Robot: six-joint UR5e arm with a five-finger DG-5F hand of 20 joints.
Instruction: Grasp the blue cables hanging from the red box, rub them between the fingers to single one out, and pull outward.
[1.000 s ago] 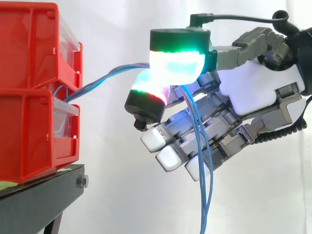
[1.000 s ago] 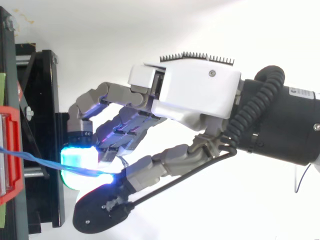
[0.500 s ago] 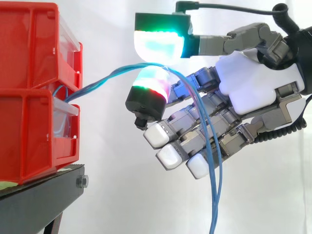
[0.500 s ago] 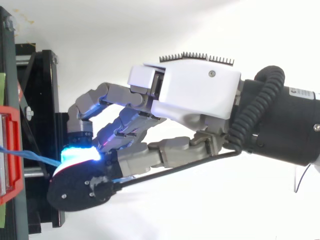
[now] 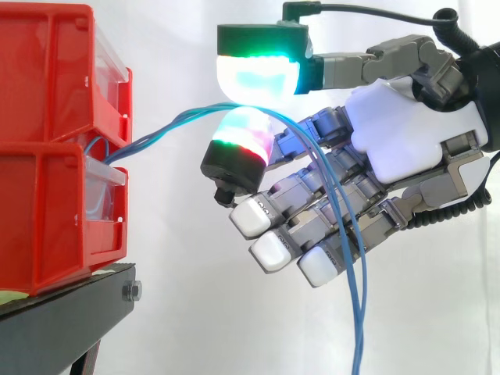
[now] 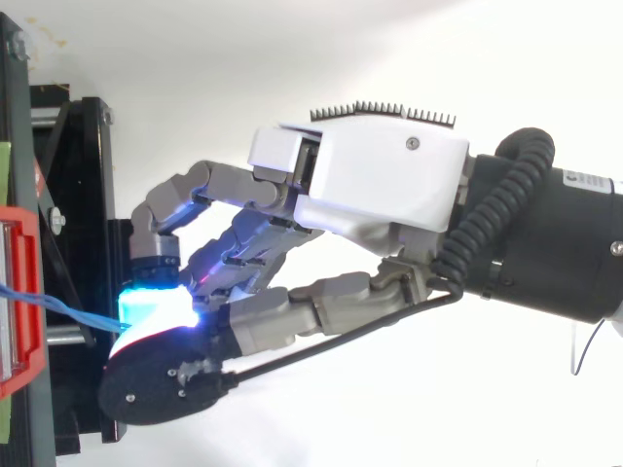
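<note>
- Rubbing step, I judge; the blue cables from the red box drape over one fingertip.
- The hand is closed on them, thumb pad against the finger pad; next: roll, isolate one.

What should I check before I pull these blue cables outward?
1. Blue cables leave the lower red bin: ok.
2. Cables lie across the finger pad: ok.
3. Thumb pad pressing them: ok, it meets the finger pad with the cables between.
4. One cable singled out: not ok, several run together.
5. Hanging ends free of the lower fingers of the hand: cannot tell.
</note>
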